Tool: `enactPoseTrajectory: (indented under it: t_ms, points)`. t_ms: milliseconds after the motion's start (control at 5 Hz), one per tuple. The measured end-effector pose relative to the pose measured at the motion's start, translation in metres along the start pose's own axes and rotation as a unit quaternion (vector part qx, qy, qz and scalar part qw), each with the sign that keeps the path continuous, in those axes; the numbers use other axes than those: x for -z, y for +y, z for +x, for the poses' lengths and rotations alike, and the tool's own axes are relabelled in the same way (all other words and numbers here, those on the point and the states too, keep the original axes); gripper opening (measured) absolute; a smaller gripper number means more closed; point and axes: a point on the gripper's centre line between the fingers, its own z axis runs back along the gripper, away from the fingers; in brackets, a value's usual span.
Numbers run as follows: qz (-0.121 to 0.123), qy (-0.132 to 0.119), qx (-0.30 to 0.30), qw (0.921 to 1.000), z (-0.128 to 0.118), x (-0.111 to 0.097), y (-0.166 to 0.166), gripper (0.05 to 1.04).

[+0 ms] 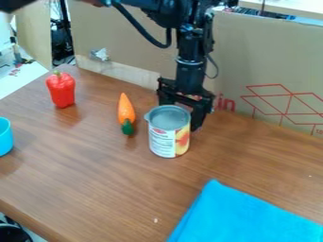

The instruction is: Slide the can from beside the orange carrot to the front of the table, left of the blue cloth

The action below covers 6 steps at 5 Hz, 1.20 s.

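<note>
The black gripper (182, 112) hangs down at the upper middle, directly behind a metal can (169, 132) with a white and yellow-orange label. Its fingers are apart: one is partly hidden behind the can, while the other comes down by the can's right side. Whether either touches the can I cannot tell. The can stands upright on the wooden table (114, 184). Left of it lies an orange carrot (126, 109) with its green end toward the camera. A red bell pepper (61, 89) stands farther left.
A blue cloth (243, 217) lies at the lower right. Part of a light-blue cup (5, 136) shows at the left edge. Cardboard panels (265, 71) stand along the table's back edge, close behind the arm.
</note>
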Motion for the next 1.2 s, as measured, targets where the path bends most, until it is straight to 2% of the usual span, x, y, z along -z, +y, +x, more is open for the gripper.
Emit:
enactPoseTrajectory:
  t_ms: [200,400,600,1000,1200]
  points:
    - [-0.018,0.015,0.005,0.9997,-0.024,-0.002,-0.006,1.001]
    - [-0.026,0.028,0.003,0.9993,-0.048,-0.006,-0.010,1.001]
    - [-0.036,0.065,-0.003,0.9972,-0.072,0.006,-0.014,1.001]
    - [-0.044,0.150,-0.035,0.9872,-0.110,0.025,-0.018,1.001]
    - [-0.057,0.162,-0.039,0.9844,-0.120,0.019,-0.023,1.001]
